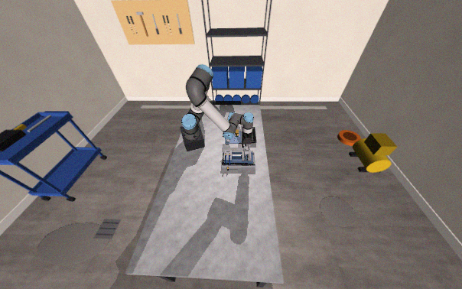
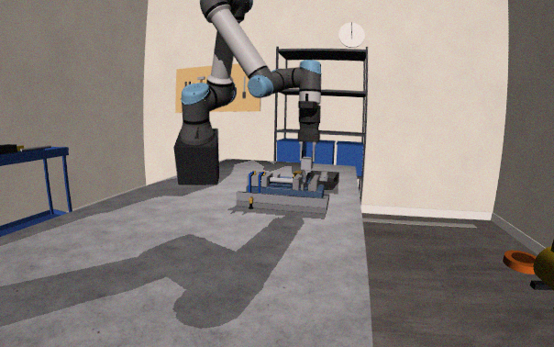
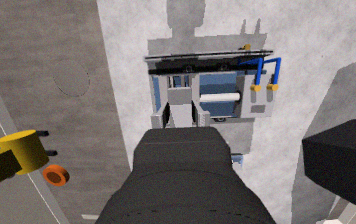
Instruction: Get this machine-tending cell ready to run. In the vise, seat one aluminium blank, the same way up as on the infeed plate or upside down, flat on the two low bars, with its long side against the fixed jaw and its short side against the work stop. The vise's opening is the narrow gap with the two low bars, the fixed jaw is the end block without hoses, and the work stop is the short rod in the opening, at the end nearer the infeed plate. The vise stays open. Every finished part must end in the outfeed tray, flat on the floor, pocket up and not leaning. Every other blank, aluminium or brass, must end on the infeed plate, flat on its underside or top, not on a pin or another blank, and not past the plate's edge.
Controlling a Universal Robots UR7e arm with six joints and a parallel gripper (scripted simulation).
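My gripper [image 3: 180, 107] is shut on a grey aluminium blank [image 3: 181, 102] and holds it above the vise [image 3: 210, 92], over the end away from the blue hoses [image 3: 262, 70]. In the exterior view the blank [image 2: 306, 163] hangs just above the vise [image 2: 282, 184], clear of it. A pale rod [image 3: 220, 97] lies in the wider gap between the vise's moving jaw and the hose block. The dark outfeed tray [image 2: 326, 179] sits behind the vise; its contents are too small to tell. The infeed plate is hidden behind my wrist.
The arm's black base [image 1: 193, 139] stands to the left of the vise [image 1: 238, 157] on the grey table. A small yellow-topped post [image 2: 250, 202] stands at the vise's front. A blue cart [image 1: 38, 153], a shelf rack [image 1: 237, 57] and a yellow machine [image 1: 372, 153] stand off the table.
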